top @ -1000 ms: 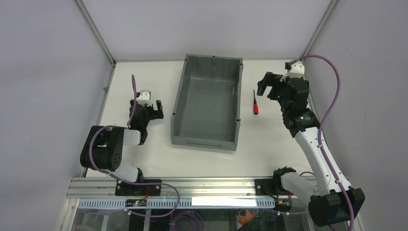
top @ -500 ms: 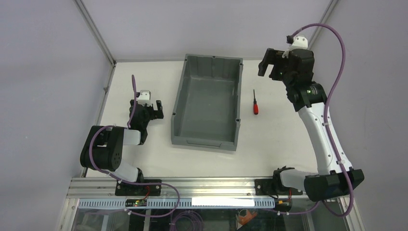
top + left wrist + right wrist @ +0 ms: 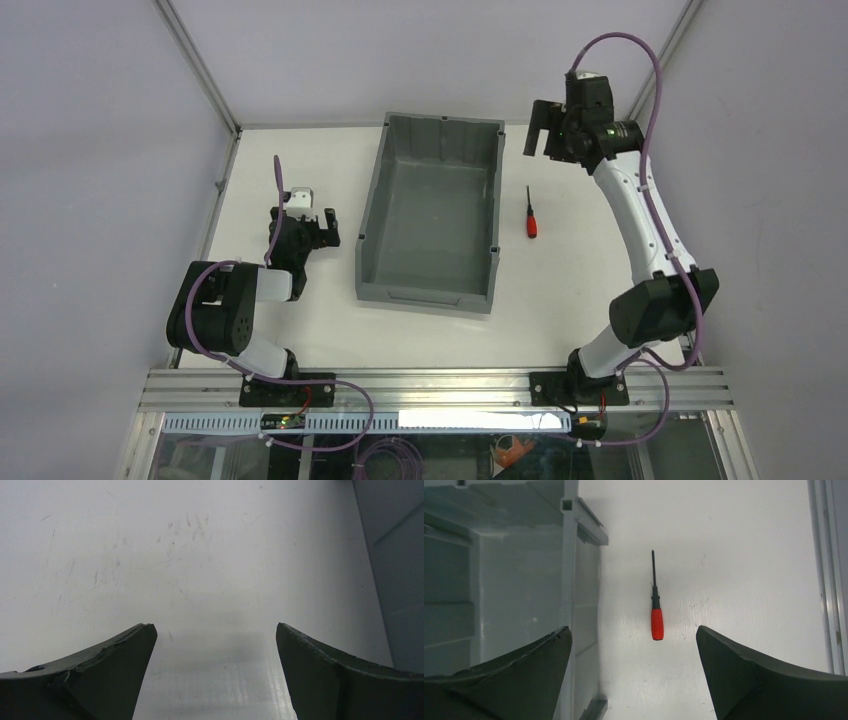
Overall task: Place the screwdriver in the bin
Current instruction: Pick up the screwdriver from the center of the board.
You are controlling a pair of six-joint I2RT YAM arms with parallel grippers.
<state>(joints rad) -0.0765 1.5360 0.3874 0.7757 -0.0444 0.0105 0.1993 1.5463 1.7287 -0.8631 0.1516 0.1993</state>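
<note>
Lower left of the top view: left tool low over the counter, just left of the bin. Jaws spread wide, nothing between them. Its wrist view shows only scuffed bare counter ahead, with a strip of grey bin wall down the right edge.

Centre frame: bin standing on the counter, long side running up the frame. No object seen on its floor.

Right of the bin: screwdriver lying flat on the counter, near the bin's right wall but apart from it. Red handle toward the bottom of the frame, shaft pointing up.

Upper right: right tool raised above the counter, past the shaft end of the screwdriver. Jaws parted, grasping nothing. Its wrist view frames the screwdriver between the two jaws, with a bin corner at upper left.

Progress, as judged: approach stage only. Nothing gripped, nothing in the bin. Descent, grasp, lift, carry over the rim and release all remain.

Hard to make out:
- Height of the right tool over the counter cannot be read.
- Screwdriver tip is too small to type.
- Foot of the bin's near inner wall is hidden behind its own near wall.
- Both wrist views cut their jaws off at the bottom edge.
</note>
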